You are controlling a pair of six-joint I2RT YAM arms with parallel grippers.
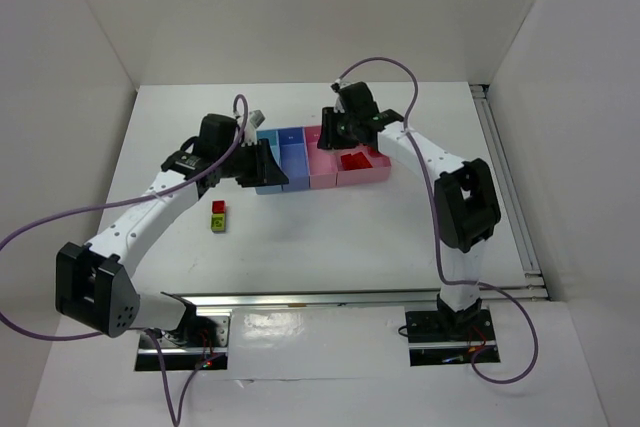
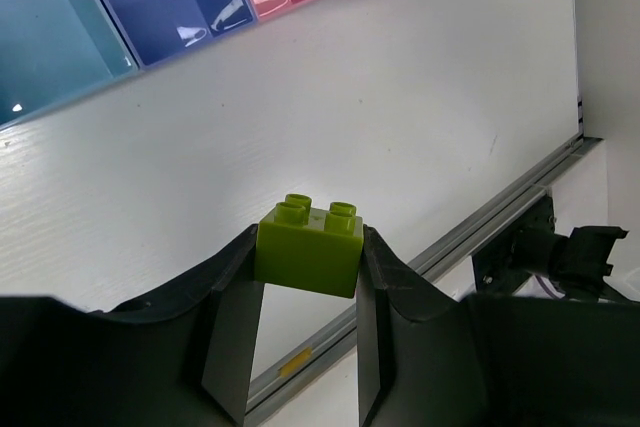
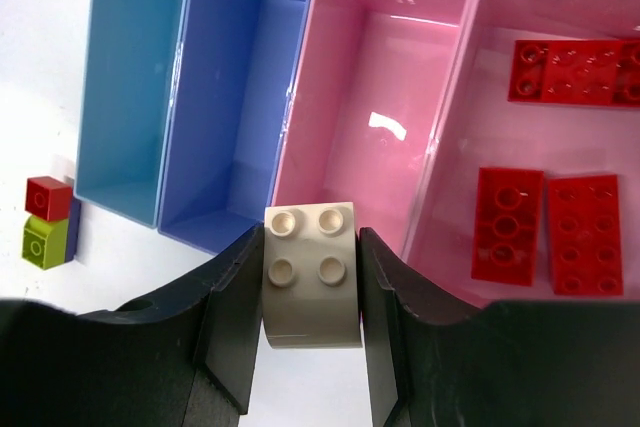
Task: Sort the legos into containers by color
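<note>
The left gripper [image 2: 308,265] is clamped snugly on a small yellow-green plastic brick [image 2: 305,237], studs up, above the bare white tabletop [image 2: 400,97] just in front of the row of four joined shallow plastic bins [image 1: 322,187]. The right gripper [image 3: 311,247] pinches a pale peach four-stud brick [image 3: 310,287] over the near rim of the narrower pink bin [image 3: 370,67] (beside the darker blue bin [image 3: 230,97]). Three flat red plates [image 3: 505,222] lie in the wider pink bin [image 3: 470,147]. A red brick [image 3: 47,197] and a yellow-green one [image 3: 45,240] sit touching on open table left of the light blue bin [image 3: 130,97].
</note>
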